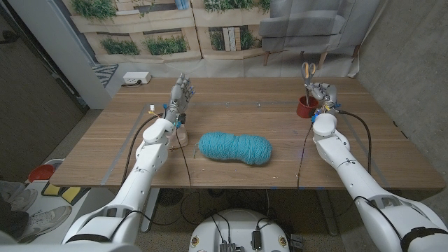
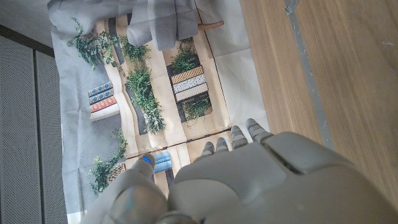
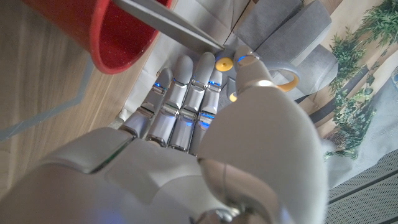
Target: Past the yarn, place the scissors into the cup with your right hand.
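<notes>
Your right hand (image 1: 323, 93) sits in the upper right of the head view, at the far side of the worktop (image 1: 126, 150), just beside the red cup (image 1: 306, 107). The scissors (image 1: 308, 73) stand nearly upright there, yellow-grey handles up and blades reaching down into the cup. In the right wrist view the metal blades (image 3: 168, 22) enter the cup's mouth (image 3: 118, 37), so the tips look already inside. The handle ring (image 3: 287, 79) lies against your fingers (image 3: 186, 93); I judge you are grasping the handles, though the contact is partly hidden behind the hand's back.

The teal yarn (image 1: 234, 148) lies in the middle of the frame, well apart from the cup and nearer the robot, so the reach past it looks done.

What is left, as I read it: let go so the scissors rest in the cup by themselves, then draw the hand clear without tipping it.

Your left hand (image 1: 181, 93) stands in the upper left-centre of the head view, fingers apart and upward, grasping nothing.
</notes>
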{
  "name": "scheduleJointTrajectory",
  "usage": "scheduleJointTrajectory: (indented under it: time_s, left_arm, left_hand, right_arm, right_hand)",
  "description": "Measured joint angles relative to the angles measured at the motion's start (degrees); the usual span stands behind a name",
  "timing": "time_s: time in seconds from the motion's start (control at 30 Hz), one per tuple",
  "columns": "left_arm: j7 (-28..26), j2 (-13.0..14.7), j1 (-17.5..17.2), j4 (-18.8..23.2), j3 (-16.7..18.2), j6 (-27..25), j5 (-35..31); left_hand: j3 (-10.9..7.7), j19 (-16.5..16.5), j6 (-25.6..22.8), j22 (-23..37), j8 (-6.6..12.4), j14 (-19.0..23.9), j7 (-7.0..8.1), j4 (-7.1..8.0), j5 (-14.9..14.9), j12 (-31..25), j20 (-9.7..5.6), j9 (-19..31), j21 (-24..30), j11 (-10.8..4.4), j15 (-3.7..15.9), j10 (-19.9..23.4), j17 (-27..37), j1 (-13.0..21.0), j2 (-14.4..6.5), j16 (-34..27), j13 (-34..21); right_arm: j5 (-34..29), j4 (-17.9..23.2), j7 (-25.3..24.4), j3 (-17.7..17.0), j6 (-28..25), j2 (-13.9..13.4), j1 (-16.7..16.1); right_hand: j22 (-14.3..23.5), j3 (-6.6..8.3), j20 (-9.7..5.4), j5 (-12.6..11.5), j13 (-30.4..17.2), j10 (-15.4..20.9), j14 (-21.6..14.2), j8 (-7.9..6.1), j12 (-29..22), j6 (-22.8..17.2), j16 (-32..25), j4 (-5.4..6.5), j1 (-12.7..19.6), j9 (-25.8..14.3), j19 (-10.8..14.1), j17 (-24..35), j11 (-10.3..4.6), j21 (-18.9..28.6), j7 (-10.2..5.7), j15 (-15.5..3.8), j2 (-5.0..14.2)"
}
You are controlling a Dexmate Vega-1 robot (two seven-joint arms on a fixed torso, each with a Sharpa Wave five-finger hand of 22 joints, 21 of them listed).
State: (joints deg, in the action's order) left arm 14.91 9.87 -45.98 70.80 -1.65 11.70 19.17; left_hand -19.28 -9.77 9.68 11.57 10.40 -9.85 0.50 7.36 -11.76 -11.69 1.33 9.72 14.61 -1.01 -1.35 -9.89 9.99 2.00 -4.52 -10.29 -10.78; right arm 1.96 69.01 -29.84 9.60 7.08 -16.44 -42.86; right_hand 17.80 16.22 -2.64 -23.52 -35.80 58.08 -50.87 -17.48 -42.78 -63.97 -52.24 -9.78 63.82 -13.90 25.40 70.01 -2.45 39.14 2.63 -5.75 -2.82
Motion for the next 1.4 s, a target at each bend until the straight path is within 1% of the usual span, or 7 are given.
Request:
scheduleJointTrajectory:
  time_s: [0.5, 0.53, 0.73, 0.83, 0.93, 1.27, 1.4]
  left_arm:
    - [0.11, -0.09, 0.87, -1.24, -0.22, -0.01, -0.10]
    - [0.11, -0.09, 0.91, -1.29, -0.22, 0.00, -0.11]
    - [0.12, -0.12, 1.15, -1.70, -0.29, 0.02, -0.18]
    - [0.11, -0.12, 1.25, -1.82, -0.30, 0.04, -0.20]
    - [0.11, -0.14, 1.31, -1.92, -0.31, 0.06, -0.22]
    - [0.11, -0.15, 1.30, -1.84, -0.35, 0.07, -0.23]
    - [0.11, -0.16, 1.23, -1.75, -0.38, 0.07, -0.23]
  left_hand:
    - [0.17, 0.00, 0.00, 0.00, 0.00, 0.00, 0.00, 0.17, 0.00, 0.00, 0.00, 0.00, -0.22, 0.00, 0.00, 0.00, 0.00, 0.00, 0.00, 0.00, 0.00]
    - [0.17, 0.00, 0.00, 0.00, 0.00, 0.00, 0.00, 0.17, 0.00, 0.00, 0.00, 0.00, -0.22, 0.00, 0.00, 0.00, 0.00, 0.00, 0.00, 0.00, 0.00]
    - [0.17, 0.00, 0.00, 0.00, 0.00, 0.00, 0.00, 0.17, 0.00, 0.00, 0.00, 0.00, -0.22, 0.00, 0.00, 0.00, 0.00, 0.00, 0.00, 0.00, 0.00]
    - [0.17, 0.00, 0.00, 0.00, 0.00, 0.00, 0.00, 0.17, 0.00, 0.00, 0.00, 0.00, -0.22, 0.00, 0.00, 0.00, 0.00, 0.00, 0.00, 0.00, 0.00]
    - [0.17, 0.00, 0.00, 0.00, 0.00, 0.00, 0.00, 0.17, 0.00, 0.00, 0.00, 0.00, -0.22, 0.00, 0.00, 0.00, 0.00, 0.00, 0.00, 0.00, 0.00]
    - [0.16, 0.00, 0.00, 0.00, 0.00, 0.00, 0.00, 0.17, 0.00, 0.00, 0.00, 0.00, -0.22, 0.00, 0.00, 0.00, 0.00, 0.00, 0.00, 0.00, 0.00]
    - [0.16, 0.00, 0.00, 0.00, 0.00, 0.00, 0.00, 0.17, 0.00, 0.00, 0.00, 0.00, -0.22, 0.00, 0.00, 0.00, 0.00, 0.00, 0.00, 0.00, 0.00]
  right_arm:
    - [0.25, -2.66, 0.18, 0.06, 0.47, 0.45, 0.78]
    - [0.27, -2.87, 0.22, 0.08, 0.52, 0.48, 0.84]
    - [0.33, -4.07, 0.42, 0.16, 0.90, 0.61, 1.28]
    - [0.38, -4.57, 0.61, 0.19, 1.12, 0.65, 1.42]
    - [0.47, -5.07, 0.78, 0.20, 1.49, 0.73, 1.56]
    - [0.63, -5.58, 1.05, 0.13, 1.85, 0.82, 1.60]
    - [0.66, -5.58, 1.10, 0.08, 1.92, 0.82, 1.43]
  right_hand:
    - [-0.26, 0.00, 0.00, 0.24, 0.51, 0.54, 0.37, 0.00, 0.00, -0.03, 0.37, 0.00, 0.04, 0.00, 0.00, 0.01, 0.54, 1.01, 0.03, -0.17, -0.04]
    - [-0.43, 0.00, 0.00, 0.21, 0.51, 0.54, 0.39, 0.00, 0.00, -0.04, 0.37, 0.00, 0.34, 0.00, 0.01, 0.01, 0.54, 1.08, 0.03, -0.18, -0.34]
    - [-0.53, 0.00, 0.00, -0.04, 0.65, 0.54, 0.35, 0.02, 0.22, -0.04, 0.88, 0.00, 0.34, 0.00, 0.01, 0.01, 0.54, 1.67, 0.04, -0.23, -0.34]
    - [-0.77, 0.00, 0.00, -0.05, 1.02, 0.94, 0.26, 0.04, 0.22, -0.13, 0.89, 0.00, 0.34, 0.00, 0.01, 0.01, 0.94, 2.01, 0.13, -0.32, -0.34]
    - [-0.80, 0.00, 0.00, -0.06, 1.04, 0.94, 0.25, 0.10, 0.22, -0.13, 0.89, 0.00, 0.64, 0.00, 0.01, 0.01, 0.94, 2.01, 0.13, -0.33, -0.63]
    - [-1.09, 0.00, 0.00, -0.07, 1.04, 0.96, 0.14, 0.24, 0.43, -0.14, 1.21, 0.00, 0.64, 0.00, 0.01, -0.27, 0.96, 2.65, 0.14, -0.43, -0.63]
    - [-1.33, 0.00, 0.00, -0.07, 1.31, 1.35, 0.13, 0.34, 0.44, -0.14, 1.21, 0.00, 0.96, -0.01, 0.00, -0.26, 1.35, 3.07, 0.14, -0.43, -0.77]
